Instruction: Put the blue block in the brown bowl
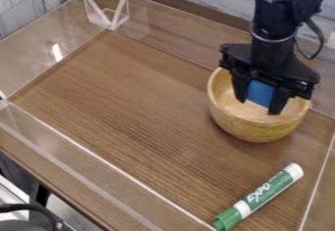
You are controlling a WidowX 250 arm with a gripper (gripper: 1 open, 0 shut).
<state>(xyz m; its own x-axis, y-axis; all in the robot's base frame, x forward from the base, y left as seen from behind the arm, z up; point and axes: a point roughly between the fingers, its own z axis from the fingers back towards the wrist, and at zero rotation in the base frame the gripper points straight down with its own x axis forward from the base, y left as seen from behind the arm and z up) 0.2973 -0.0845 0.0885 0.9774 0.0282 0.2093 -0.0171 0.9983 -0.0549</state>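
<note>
gripper (265,97) points down over brown bowl (233,119), jaws clamped on blue block (265,92). block upright between fingers, lower end inside bowl opening; contact with bowl floor not visible. green-and-white marker (260,208) lies on wooden table (118,98), near front edge.
</note>
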